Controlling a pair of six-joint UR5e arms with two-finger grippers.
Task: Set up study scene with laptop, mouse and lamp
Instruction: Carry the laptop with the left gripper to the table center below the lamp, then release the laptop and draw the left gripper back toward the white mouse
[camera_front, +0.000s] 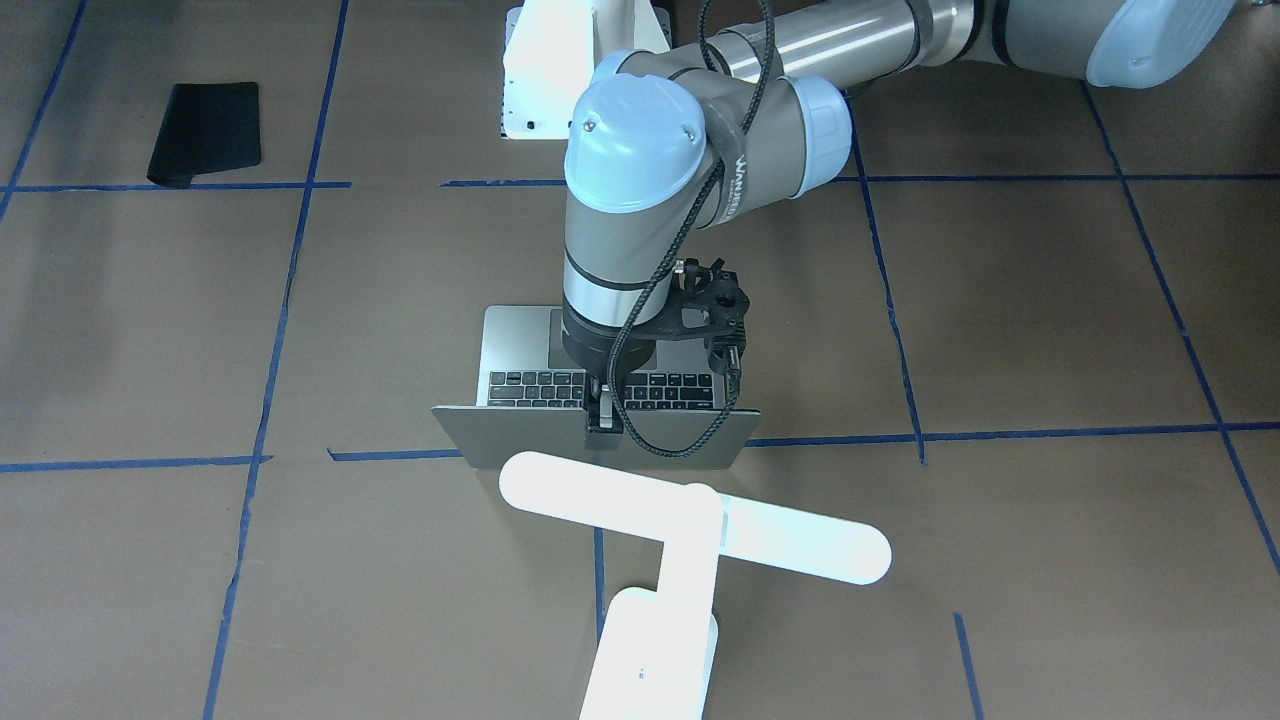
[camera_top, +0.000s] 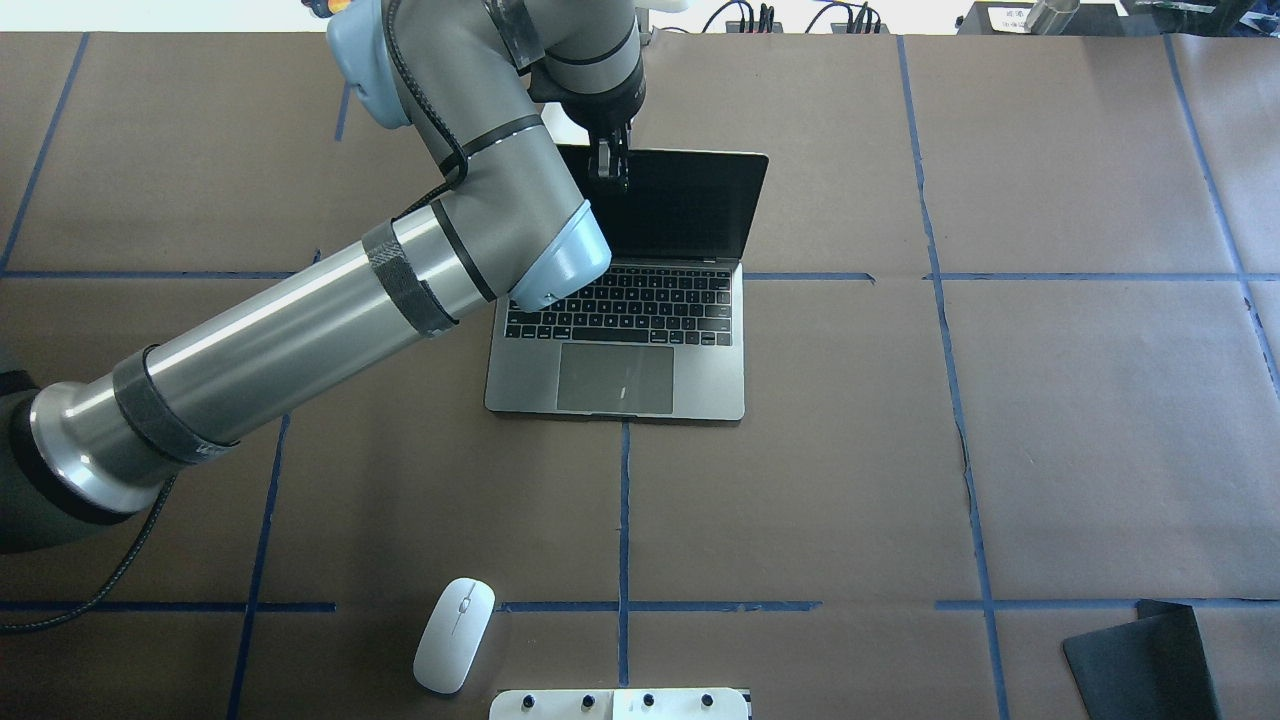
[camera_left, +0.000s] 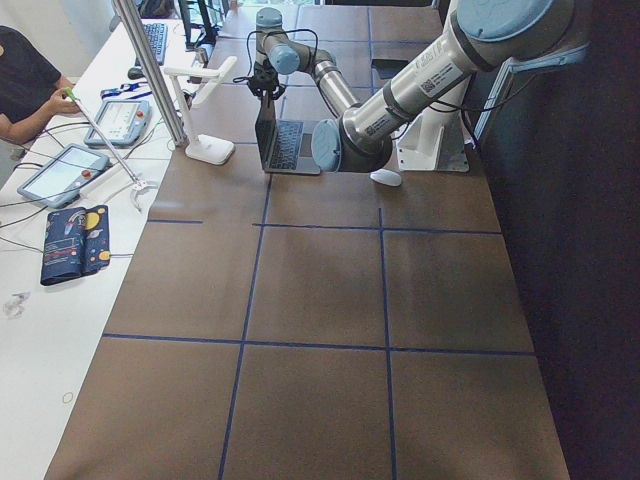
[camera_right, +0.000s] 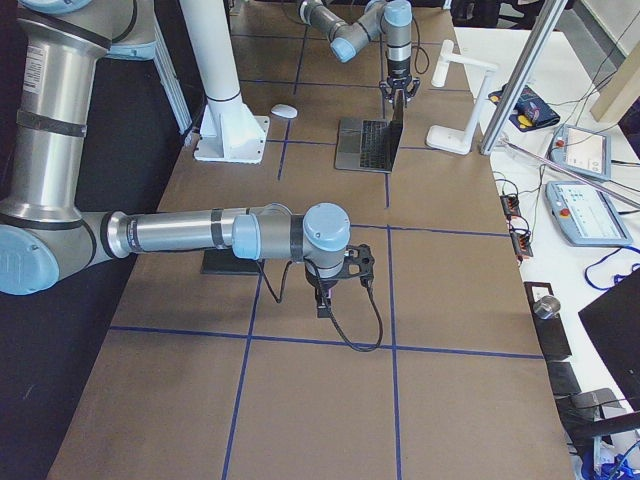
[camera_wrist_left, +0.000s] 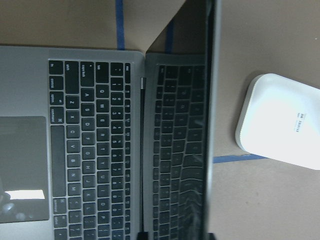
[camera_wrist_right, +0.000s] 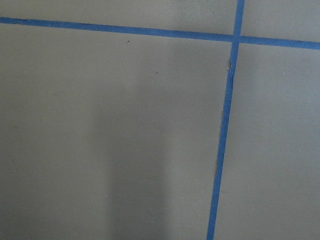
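A: Step in hand?
B: Seemingly opening laptop (camera_top: 705, 385): left gripper (camera_top: 607, 165) releases its lid edge, one o'clock of mouse (camera_top: 455, 635).
A: Next?
B: Probably fetch mouse. Right gripper (camera_right: 323, 303) fingers: cannot tell.

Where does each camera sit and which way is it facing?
Front: across the table, facing the robot, down on laptop and lamp; left arm shows.
Overhead: behind the robot, looking forward; left arm, mouse.
Left side: table's end, looking along it; left arm nearest.
Right side: opposite end; right arm nearest, right hand above table.
Left wrist: down along the laptop's screen; no arm.
Right wrist: down at table and blue tape; no arm.
Shared: front and overhead both show the left hand letting go of the screen's top edge.
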